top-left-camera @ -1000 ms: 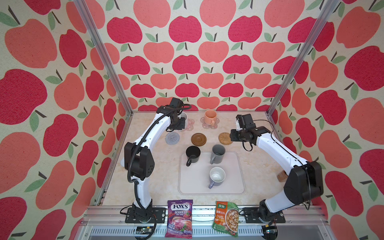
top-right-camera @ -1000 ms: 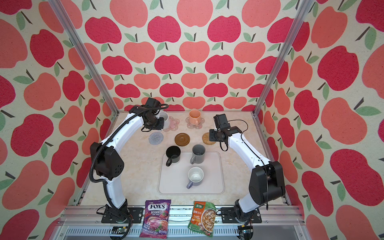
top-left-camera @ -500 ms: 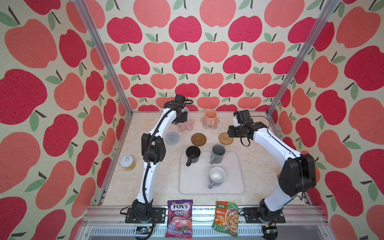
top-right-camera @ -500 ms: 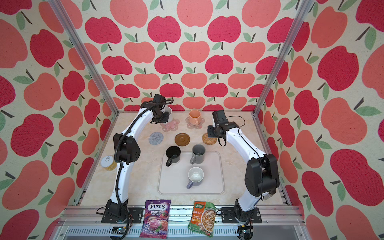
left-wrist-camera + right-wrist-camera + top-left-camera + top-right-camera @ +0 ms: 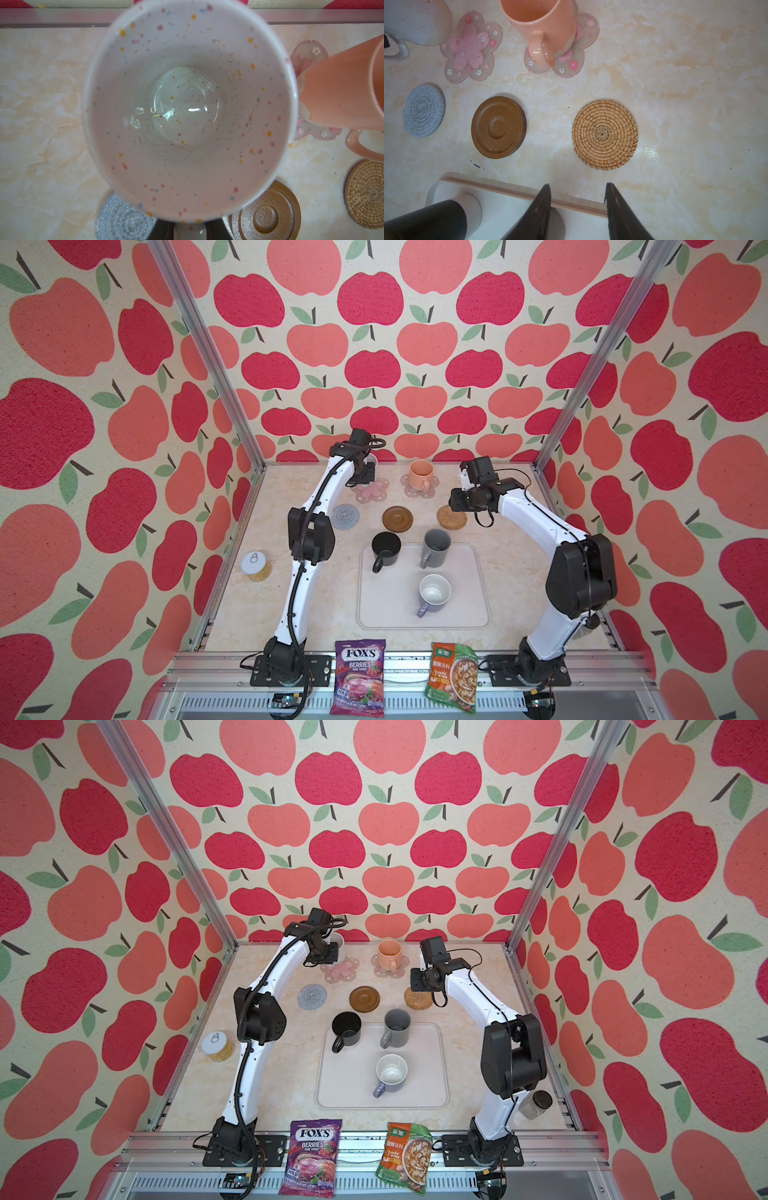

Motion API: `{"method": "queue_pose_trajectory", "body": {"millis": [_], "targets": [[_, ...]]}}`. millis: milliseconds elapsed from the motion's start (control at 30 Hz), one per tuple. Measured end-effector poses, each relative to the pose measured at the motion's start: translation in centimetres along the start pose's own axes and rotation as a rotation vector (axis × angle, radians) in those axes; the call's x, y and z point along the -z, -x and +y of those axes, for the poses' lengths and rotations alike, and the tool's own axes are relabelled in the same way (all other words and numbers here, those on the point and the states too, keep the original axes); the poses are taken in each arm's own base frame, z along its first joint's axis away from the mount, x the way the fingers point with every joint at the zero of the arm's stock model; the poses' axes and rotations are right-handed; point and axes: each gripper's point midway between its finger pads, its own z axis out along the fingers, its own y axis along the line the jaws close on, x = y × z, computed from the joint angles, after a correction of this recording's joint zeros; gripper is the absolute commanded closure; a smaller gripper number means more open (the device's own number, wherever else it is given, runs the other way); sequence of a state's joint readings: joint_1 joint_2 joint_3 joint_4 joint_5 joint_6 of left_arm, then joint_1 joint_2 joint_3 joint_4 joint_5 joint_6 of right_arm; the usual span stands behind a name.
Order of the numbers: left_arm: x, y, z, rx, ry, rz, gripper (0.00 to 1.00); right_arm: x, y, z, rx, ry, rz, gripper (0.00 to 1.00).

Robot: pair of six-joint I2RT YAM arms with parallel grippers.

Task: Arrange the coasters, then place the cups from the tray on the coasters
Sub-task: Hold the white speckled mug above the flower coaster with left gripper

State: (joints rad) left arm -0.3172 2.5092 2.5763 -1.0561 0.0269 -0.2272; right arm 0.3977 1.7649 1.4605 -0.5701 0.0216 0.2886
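Left gripper (image 5: 363, 476) is clamped on the handle of my empty speckled white ceramic mug (image 5: 187, 108), at the edge of 1 bare pink flower-shaped coaster (image 5: 470, 48). My right gripper (image 5: 577, 187) hangs part open, holding nothing, near the tan woven rattan round coaster (image 5: 604, 134). A peach-orange mug (image 5: 542, 20) sits on the second pink flower-shaped coaster (image 5: 586, 39). The pale-grey rounded tray (image 5: 457, 593) holds 3 mugs on a cream marbled tabletop (image 5: 249, 614).

I see two coasters (image 5: 371, 492) by the table's (image 5: 332, 614) far edge, a mug (image 5: 421, 473) on the right one; three coasters (image 5: 397, 518) in a row before them; nearer, three mugs (image 5: 434, 593) on the tray (image 5: 469, 605).
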Motion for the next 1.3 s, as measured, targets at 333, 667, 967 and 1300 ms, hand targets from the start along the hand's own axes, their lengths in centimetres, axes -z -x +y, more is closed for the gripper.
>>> {"method": "queue_pose_trajectory", "body": {"millis": [333,667,967,1300], "targets": [[-2.5,-1.4,-0.4,0.021,0.001,0.048,1.0,-0.2,0.1,0.2,0.0,0.009,0.003,0.54],[-2.5,-1.5,-1.4,0.02,-0.007,0.046,1.0,-0.9,-0.4,0.2,-0.001,0.011,0.026,0.54],[-2.5,-1.6,-1.5,0.019,-0.005,0.046,1.0,-0.9,-0.5,0.2,-0.001,0.015,0.031,0.54],[-2.5,-1.6,-1.4,0.025,0.003,0.045,1.0,-1.0,-0.5,0.3,-0.002,0.017,0.034,0.54]]}}
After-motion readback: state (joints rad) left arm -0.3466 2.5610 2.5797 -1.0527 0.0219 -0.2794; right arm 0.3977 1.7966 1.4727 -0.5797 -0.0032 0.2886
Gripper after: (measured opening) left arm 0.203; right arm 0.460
